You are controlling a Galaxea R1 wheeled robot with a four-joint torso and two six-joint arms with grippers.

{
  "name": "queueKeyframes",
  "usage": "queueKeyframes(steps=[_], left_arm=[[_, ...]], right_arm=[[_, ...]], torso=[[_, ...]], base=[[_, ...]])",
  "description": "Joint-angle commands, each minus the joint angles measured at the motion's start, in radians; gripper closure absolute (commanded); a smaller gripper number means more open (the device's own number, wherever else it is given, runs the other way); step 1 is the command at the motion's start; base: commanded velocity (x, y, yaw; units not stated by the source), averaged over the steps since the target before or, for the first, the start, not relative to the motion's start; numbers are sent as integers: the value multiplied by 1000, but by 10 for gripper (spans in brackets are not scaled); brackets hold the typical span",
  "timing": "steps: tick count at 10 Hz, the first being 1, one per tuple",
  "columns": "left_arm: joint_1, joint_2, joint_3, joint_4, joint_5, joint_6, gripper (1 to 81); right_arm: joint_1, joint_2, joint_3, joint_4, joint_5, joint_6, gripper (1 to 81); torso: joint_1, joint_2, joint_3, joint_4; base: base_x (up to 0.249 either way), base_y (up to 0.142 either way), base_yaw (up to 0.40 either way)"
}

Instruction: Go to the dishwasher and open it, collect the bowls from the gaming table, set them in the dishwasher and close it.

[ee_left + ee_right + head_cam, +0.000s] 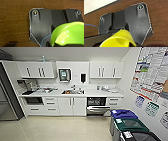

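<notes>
Left end effector [50, 43]: cut off at the frame edge, fingers indistinct, so whether it grips cannot be told; one green bowl [70, 34] shows large just beside it, its lower part out of frame, with a wooden surface [15, 22] behind. Right end effector [128, 43]: likewise hard to make out, state undeterminable; one yellow bowl [120, 38] lies close against it, partly cropped.

Head view: dishwasher [96, 105] built in under the white tabletop [100, 93], right of the sink [73, 92]; its steel door tilts partway open, showing a dark interior whose racks are blurred. Pale floor [55, 128] lies open between camera and cabinets. Three bins stand along the right wall: blue-lidded [123, 114], green-lidded [131, 125], black [142, 136], the last cut off.
</notes>
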Motion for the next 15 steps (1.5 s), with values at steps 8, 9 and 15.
queueKeyframes(steps=[8,9,15], left_arm=[[-50,-6,-6,11,43,9,811],[-48,-4,-6,11,43,9,811],[-48,-4,-6,12,43,9,811]], right_arm=[[35,-18,4,-25,-44,-2,811],[33,-20,2,-23,-44,-2,811],[35,-17,-1,-23,-44,-2,811]], torso=[[0,0,0,0],[0,0,0,0],[0,0,0,0]], base=[[194,0,0],[165,0,0],[152,0,0]])
